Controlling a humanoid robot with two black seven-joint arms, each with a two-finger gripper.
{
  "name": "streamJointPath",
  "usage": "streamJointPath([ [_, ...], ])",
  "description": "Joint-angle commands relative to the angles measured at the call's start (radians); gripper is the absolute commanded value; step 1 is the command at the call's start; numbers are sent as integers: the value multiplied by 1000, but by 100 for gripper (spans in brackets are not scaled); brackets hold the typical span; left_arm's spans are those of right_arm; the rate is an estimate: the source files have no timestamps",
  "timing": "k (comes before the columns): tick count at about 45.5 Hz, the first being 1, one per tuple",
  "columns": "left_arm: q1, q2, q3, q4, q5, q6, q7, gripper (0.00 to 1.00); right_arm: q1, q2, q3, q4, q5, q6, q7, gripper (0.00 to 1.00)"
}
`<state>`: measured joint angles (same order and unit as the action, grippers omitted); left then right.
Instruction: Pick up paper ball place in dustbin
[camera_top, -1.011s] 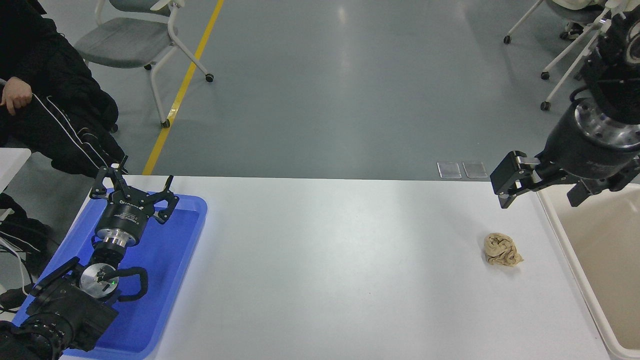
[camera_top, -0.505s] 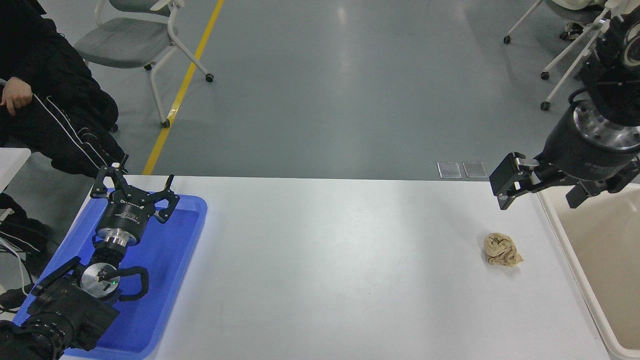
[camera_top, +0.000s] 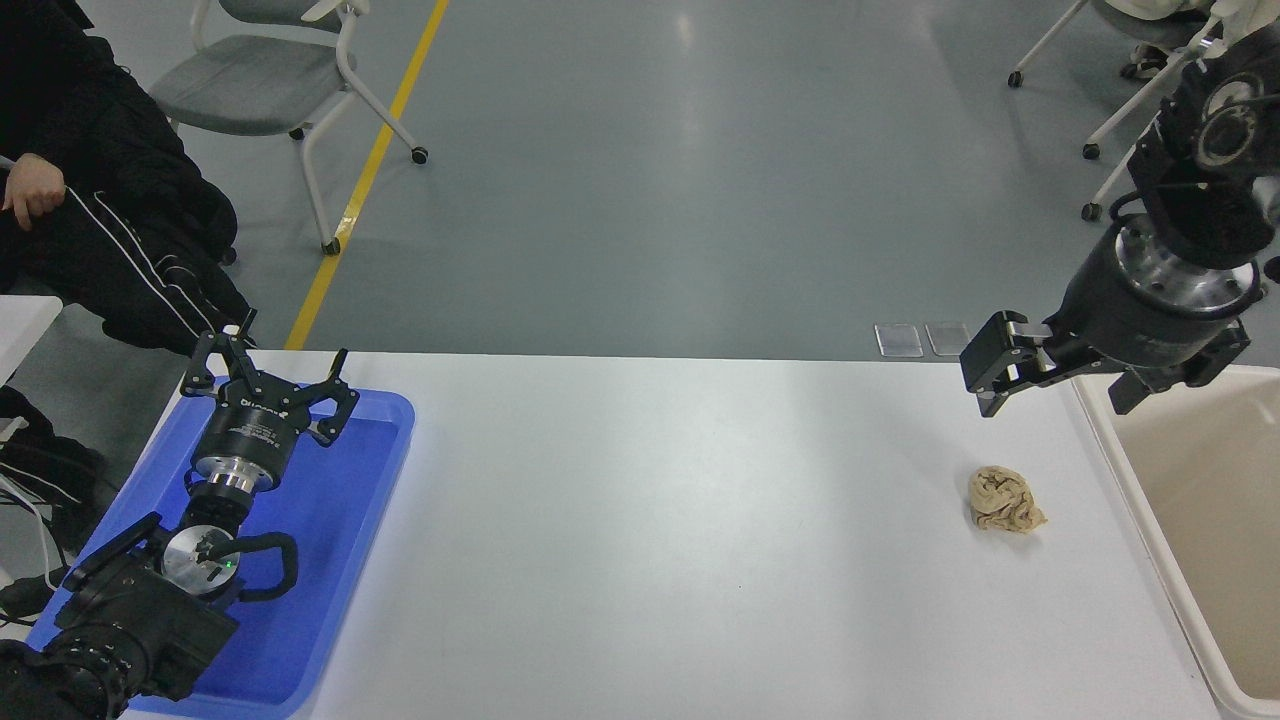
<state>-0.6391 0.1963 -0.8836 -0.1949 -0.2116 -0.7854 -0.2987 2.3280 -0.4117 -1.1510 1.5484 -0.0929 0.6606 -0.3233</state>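
I see the paper ball (camera_top: 1004, 500) lying on the white table (camera_top: 650, 520), just left of the dustbin (camera_top: 1120, 470). My right gripper (camera_top: 1055, 385) hangs spread above its far side, empty; left gripper (camera_top: 268, 385) spread over the blue tray (camera_top: 330, 560).

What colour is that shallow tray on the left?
Bright blue tray, clearest in the head view.

Right arm enters from upper right edge, wrist angled down and leftward; right gripper (camera_top: 1055, 378) raised, fingers spread wide, nothing between them. Left arm parked at lower left, pointing away from camera; left gripper (camera_top: 268, 372) at its far end, fingers splayed, empty.
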Motion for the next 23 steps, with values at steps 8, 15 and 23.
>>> streamJointPath([
  [8, -1, 0, 0, 0, 0, 0, 1, 100, -196, 2, 25, -28, -185, -179, 4, 100],
  [15, -1, -2, 0, 0, 0, 0, 3, 100, -321, -6, 33, -92, -235, -228, 4, 100],
  [23, -1, -2, 0, 0, 0, 0, 3, 100, -518, -6, 71, -279, -232, -237, 24, 100],
])
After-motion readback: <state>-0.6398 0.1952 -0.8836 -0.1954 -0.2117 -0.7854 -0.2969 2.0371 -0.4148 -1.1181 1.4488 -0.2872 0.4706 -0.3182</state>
